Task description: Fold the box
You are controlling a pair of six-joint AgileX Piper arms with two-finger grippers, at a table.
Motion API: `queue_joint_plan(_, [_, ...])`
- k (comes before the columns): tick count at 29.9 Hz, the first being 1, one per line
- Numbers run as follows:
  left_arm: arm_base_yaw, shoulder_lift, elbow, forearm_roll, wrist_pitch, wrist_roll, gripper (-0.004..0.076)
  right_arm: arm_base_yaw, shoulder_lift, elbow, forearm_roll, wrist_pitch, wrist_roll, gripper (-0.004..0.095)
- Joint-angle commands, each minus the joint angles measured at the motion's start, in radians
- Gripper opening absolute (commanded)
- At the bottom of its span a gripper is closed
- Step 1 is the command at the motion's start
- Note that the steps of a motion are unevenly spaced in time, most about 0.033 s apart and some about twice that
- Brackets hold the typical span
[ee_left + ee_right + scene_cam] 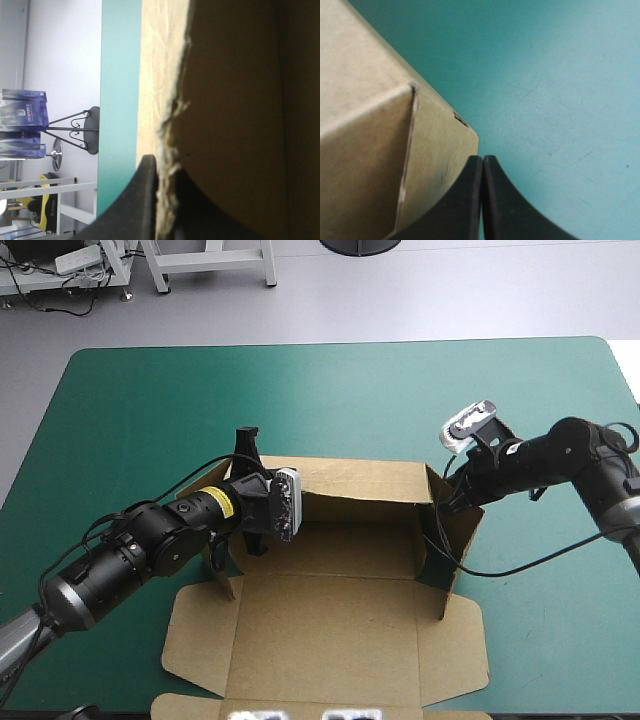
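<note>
Now midway, by the look of it: at the wall-raising step on the brown box (330, 550), lying open on the near half of the teal-green table (150, 410), between the two arms. With the back wall (360, 480) and right wall (458, 540) upright, and the lid (330, 640) flat toward the near edge, side flaps spread. Left side mostly hidden under the arm, so no telling how far up.

Pinching the board at the left rear corner with the left tool (162, 170): one black finger (142, 200) on each face of a ragged edge, all but closed on the sheet. Poised empty just outside the right rear corner with the right tool (483, 159), pressed together into one point; hard to tell whether touching the wall or only beside it.

Probably next: hold the left rear corner still and move the right tool toward the near end of the right side, turning its flap inward. Calls for a firm pinch, a slow turn about the crease, and no pull strong enough to drag the whole box across the table.
</note>
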Motion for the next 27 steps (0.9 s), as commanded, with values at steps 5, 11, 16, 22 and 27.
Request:
queue_joint_plan(5, [0.002, -0.009, 0.045, -0.033, -0.023, -0.028, -0.0001, -0.072, -0.165, 0.146, 0.192, -0.065, -0.201, -0.0025])
queue_joint_plan(11, [0.002, -0.009, 0.049, -0.034, -0.026, -0.028, -0.0001, -0.083, -0.277, 0.298, 0.328, -0.166, -0.382, -0.0025])
queue_joint_plan(16, [0.002, -0.009, 0.073, -0.042, -0.068, -0.028, -0.0001, -0.083, -0.386, 0.425, 0.429, -0.268, -0.528, -0.0025])
queue_joint_plan(22, [0.002, -0.009, 0.073, -0.042, -0.068, -0.028, -0.0001, -0.079, -0.526, 0.606, 0.609, -0.402, -0.727, -0.0025])
queue_joint_plan(27, [0.002, -0.009, 0.073, -0.046, -0.068, -0.028, -0.0001, -0.079, -0.570, 0.689, 0.739, -0.426, -0.860, -0.0025])
